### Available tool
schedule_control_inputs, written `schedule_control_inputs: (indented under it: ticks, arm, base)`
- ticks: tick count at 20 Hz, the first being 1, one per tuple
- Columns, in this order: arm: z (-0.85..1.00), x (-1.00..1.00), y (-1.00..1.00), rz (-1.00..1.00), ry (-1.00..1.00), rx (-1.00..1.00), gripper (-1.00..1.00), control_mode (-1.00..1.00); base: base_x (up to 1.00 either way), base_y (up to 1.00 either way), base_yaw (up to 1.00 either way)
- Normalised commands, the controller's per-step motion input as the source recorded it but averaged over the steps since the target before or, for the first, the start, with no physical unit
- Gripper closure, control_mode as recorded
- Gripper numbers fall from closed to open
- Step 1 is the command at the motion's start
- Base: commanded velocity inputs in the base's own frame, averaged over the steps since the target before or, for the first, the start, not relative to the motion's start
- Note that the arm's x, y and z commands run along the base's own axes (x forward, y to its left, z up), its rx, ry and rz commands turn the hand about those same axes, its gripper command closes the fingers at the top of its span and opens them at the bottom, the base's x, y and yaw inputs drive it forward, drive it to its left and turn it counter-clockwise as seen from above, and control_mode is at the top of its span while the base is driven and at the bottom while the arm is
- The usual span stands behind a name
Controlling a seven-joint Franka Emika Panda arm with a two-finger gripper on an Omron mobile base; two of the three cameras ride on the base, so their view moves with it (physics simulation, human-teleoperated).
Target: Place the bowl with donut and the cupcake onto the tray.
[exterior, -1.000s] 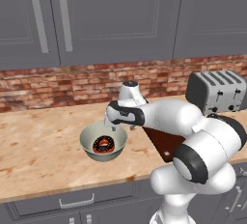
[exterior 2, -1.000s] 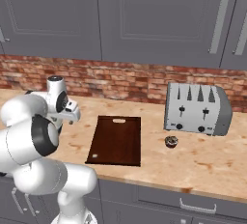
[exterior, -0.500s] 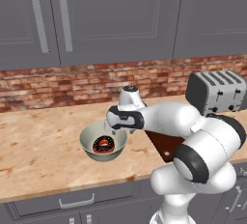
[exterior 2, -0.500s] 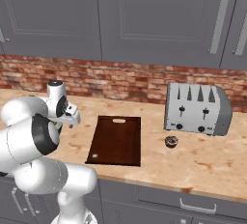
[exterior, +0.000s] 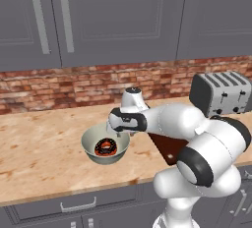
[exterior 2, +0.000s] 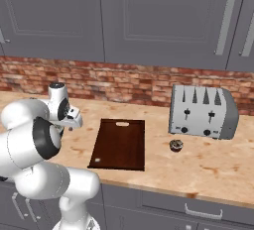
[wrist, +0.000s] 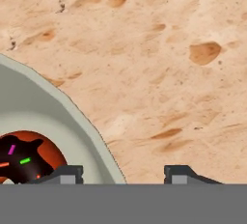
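The pale grey-white bowl (exterior: 105, 159) stands on the counter with the chocolate-glazed donut (exterior: 106, 147) in it. My gripper (exterior: 116, 134) hangs at its right rim, pointing down. In the hand view the gripper (wrist: 124, 174) straddles the bowl's (wrist: 48, 117) rim, one fingertip (wrist: 62, 173) inside by the donut (wrist: 24, 158), the other outside over the counter. The jaws stand apart with a gap on each side of the rim. The dark reddish-brown tray (exterior 2: 119, 143) lies to the right of the arm. The small cupcake (exterior 2: 175, 145) sits in front of the toaster.
A grey toaster (exterior 2: 201, 111) stands at the back right of the beige counter (exterior 2: 208, 169), against the brick wall. Grey cabinets hang above. The counter's front edge runs just below the bowl and tray.
The hand has sunk a little lower onto the bowl's right rim. Bowl, tray and cupcake have not moved.
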Motion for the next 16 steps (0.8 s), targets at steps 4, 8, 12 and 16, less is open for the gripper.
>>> schedule_control_inputs:
  ticks: [4, 8, 12, 16]
  arm:
    - [0.00, 0.00, 0.00, 0.00, 0.00, 0.00, 1.00, -1.00]
    - [0.12, -0.09, 0.00, -0.01, 0.00, 0.00, 1.00, -1.00]
    - [0.34, -0.13, -0.09, -0.05, 0.00, 0.00, 1.00, -1.00]
    - [0.13, -0.01, -0.58, -0.08, -0.01, 0.03, 1.00, -1.00]
  base:
    - [0.00, 0.00, 0.00]
    - [0.00, 0.00, 0.00]
    - [0.00, 0.00, 0.00]
    - [0.00, 0.00, 0.00]
